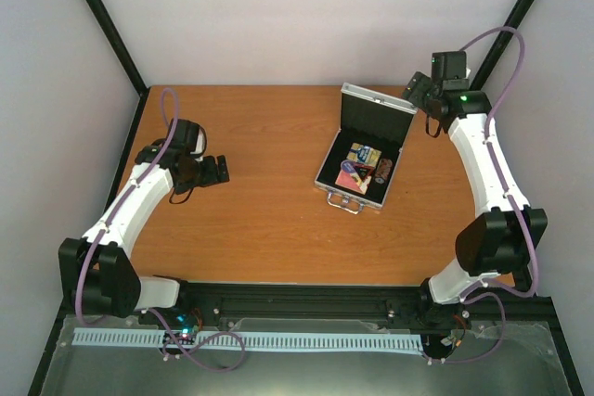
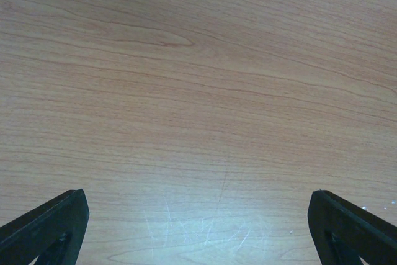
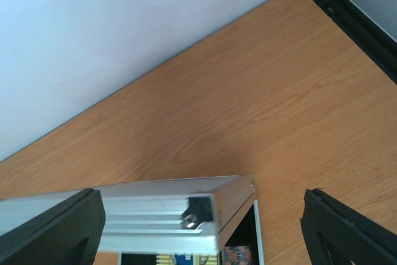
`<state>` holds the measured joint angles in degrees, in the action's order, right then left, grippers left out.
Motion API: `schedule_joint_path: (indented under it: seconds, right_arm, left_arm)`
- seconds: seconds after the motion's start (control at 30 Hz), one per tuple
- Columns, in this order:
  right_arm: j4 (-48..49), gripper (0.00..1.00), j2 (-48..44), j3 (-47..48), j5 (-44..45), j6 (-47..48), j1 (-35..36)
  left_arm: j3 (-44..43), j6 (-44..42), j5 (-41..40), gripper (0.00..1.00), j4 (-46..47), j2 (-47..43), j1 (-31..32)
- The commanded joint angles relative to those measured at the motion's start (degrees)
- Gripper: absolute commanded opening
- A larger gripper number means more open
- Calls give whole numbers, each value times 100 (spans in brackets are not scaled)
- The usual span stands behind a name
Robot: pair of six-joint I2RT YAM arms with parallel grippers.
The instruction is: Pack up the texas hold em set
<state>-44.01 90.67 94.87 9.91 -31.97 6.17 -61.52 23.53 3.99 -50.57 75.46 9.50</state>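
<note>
The silver case [image 1: 364, 162] sits open right of centre on the table [image 1: 251, 229]. Its handle [image 1: 343, 203] faces the arm bases and its lid [image 1: 376, 118] stands up at the far side. The hinge line, the case's long axis, runs roughly left to right with a slight skew. Card decks [image 1: 364, 157], a dark cylinder [image 1: 383, 170] and a blue chip [image 1: 348, 169] lie in the black tray; smaller pieces are too small to tell. The right gripper [image 1: 419, 90] hangs just behind the lid's upper right corner. In the right wrist view, the lid's top rail [image 3: 155, 212] lies between its 2 widely parted fingers [image 3: 347, 228], with clear space at the right finger and holding nothing. Closing, as I judge it, means pushing that rail toward the handle, so the right arm is far better placed. The left gripper [image 1: 215, 170] is well apart to the left, its fingers [image 2: 43, 228] spread over bare wood. Room is tight behind, with the back wall and a black corner post [image 3: 360, 17] near; the table in front of the case gives room.
</note>
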Motion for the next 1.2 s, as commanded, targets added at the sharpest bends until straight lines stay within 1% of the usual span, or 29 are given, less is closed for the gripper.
schedule_joint_path:
  seconds: [0.0, 0.1, 0.27, 0.37, 0.6, 0.73, 0.9, 1.17]
  right_arm:
    - [124, 88, 115, -26, -501, -165, -281]
    - [225, 88, 166, -110, -732, -121, -361]
    - [187, 88, 430, -215, -1443, -38, -494]
    - [207, 88, 519, -379, -1707, -58, -595]
    - [362, 88, 576, -722, -1951, -49, -708]
    - [340, 85, 590, -908, -2099, -38, -713]
    - [305, 82, 195, -1355, -2182, -85, -712]
    - [200, 81, -857, -2283, -2139, -235, -714]
  left_arm:
    - [-194, 80, 35, 100, 90, -2, 26]
    - [-185, 77, 7, 100, 106, 37, 26]
    - [-185, 117, 41, 100, 143, 98, 24]
    - [-192, 120, 32, 100, 155, 115, 21]
    - [-179, 111, 32, 100, 160, 145, 25]
    - [-161, 91, 10, 100, 157, 144, 26]
    - [-165, 77, 17, 100, 154, 135, 25]
    - [-185, 78, 100, 100, 239, 172, 27]
